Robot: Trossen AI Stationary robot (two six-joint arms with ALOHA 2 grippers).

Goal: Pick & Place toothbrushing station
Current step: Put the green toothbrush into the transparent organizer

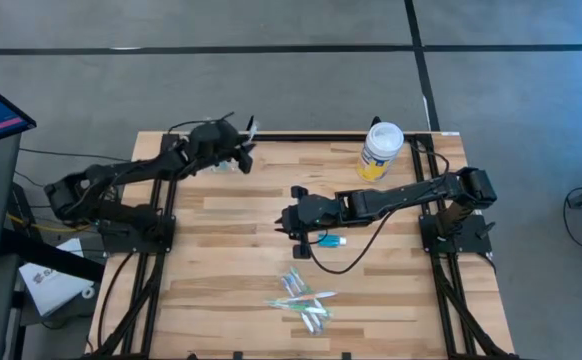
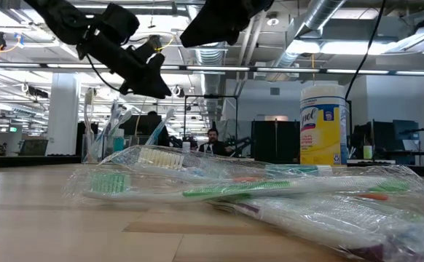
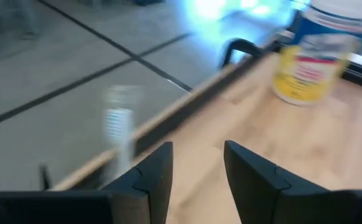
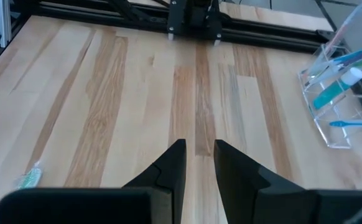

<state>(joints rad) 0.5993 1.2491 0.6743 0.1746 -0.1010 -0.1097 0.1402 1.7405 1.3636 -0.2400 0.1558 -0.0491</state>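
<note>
The clear plastic cup point(image 1: 227, 165) stands upright on its base at the table's far left with several toothbrushes point(image 2: 117, 124) in it; it also shows in the right wrist view point(image 4: 339, 93). My left gripper point(image 1: 243, 152) hovers just above and beside it, open, with nothing between its fingers point(image 3: 198, 149). One upright brush head point(image 3: 119, 121) shows next to it. My right gripper point(image 1: 281, 222) hangs over the table's middle, slightly open point(image 4: 199, 146) and holding nothing. A small teal tube point(image 1: 331, 240) lies under the right arm. Wrapped toothbrushes point(image 1: 306, 300) lie near the front edge.
A white-lidded jar with a yellow label point(image 1: 381, 150) stands at the far right of the table. The black frame rail point(image 1: 301, 135) runs along the far edge. Bare wood point(image 1: 221, 250) lies between the cup and the wrapped brushes. A person sits far off in the room point(image 2: 213, 140).
</note>
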